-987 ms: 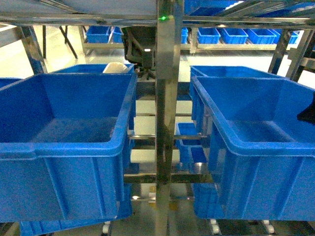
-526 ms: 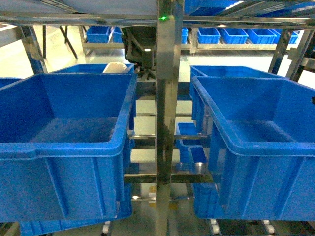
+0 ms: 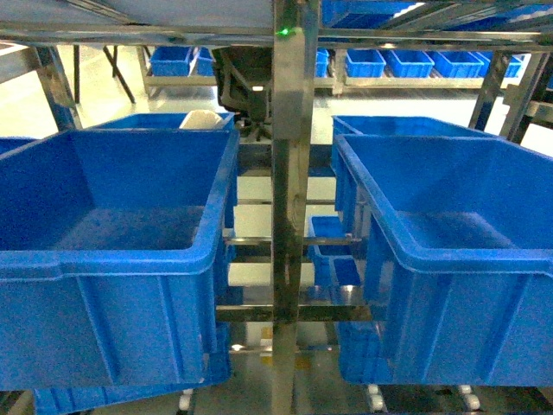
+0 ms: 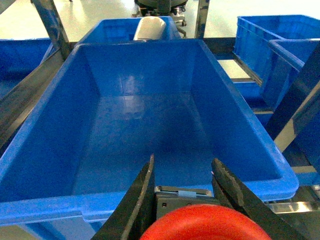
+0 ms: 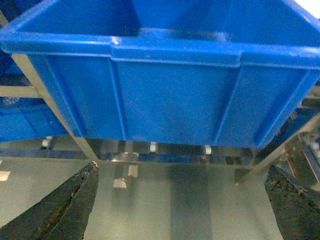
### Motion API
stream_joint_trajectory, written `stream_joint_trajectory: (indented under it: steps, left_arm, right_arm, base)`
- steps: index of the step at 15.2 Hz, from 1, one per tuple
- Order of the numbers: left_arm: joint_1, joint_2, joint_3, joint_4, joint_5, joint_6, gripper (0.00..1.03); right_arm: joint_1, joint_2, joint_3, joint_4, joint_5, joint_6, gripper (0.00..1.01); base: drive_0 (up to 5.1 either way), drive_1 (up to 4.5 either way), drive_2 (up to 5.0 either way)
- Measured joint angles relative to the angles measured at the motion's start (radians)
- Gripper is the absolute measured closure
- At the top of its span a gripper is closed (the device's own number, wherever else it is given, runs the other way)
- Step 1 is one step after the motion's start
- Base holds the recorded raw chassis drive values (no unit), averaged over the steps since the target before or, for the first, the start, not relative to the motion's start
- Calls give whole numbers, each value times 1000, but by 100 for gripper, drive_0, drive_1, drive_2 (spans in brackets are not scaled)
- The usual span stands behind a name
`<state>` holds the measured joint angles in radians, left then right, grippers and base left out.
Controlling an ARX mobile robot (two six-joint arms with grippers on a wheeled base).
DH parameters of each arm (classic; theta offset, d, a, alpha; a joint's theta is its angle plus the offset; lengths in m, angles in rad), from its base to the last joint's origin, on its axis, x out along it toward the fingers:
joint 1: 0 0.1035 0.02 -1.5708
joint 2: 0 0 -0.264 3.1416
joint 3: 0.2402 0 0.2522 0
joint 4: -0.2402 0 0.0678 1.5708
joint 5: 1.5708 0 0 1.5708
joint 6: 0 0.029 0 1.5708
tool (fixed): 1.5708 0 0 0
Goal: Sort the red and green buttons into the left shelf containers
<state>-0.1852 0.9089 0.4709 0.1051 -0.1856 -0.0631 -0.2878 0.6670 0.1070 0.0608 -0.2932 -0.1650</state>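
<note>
In the left wrist view my left gripper point(image 4: 184, 160) is shut on the red button point(image 4: 206, 225). Its red cap fills the bottom edge, and its dark block base sits between the black fingers point(image 4: 142, 195). The gripper hangs at the near rim of a large, empty blue container point(image 4: 45, 205). That same left shelf container point(image 3: 112, 251) shows in the head view. My right gripper point(image 5: 182, 167) is open and holds nothing, low in front of another blue bin point(image 5: 165, 95). The green button is out of view. Neither gripper appears in the head view.
A vertical steel shelf post point(image 3: 292, 190) divides the left bin from the right bin point(image 3: 449, 259). Behind the left bin stands a second blue bin point(image 3: 138, 121) holding a white object point(image 3: 200, 118). Small blue bins point(image 3: 406, 62) line a far shelf. Bare floor point(image 5: 165, 210) lies under the right gripper.
A dark shape at the right edge of the head view, likely my right gripper, has slid out of that view. The bins have not moved.
</note>
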Motion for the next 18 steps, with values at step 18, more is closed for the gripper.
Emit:
stream_joint_trajectory:
  steps: [18]
  left_arm:
    - [220, 695, 362, 19, 207, 125, 74]
  right_arm:
    - [2, 0, 8, 7, -10, -16, 3]
  base:
    - [0, 0, 0]
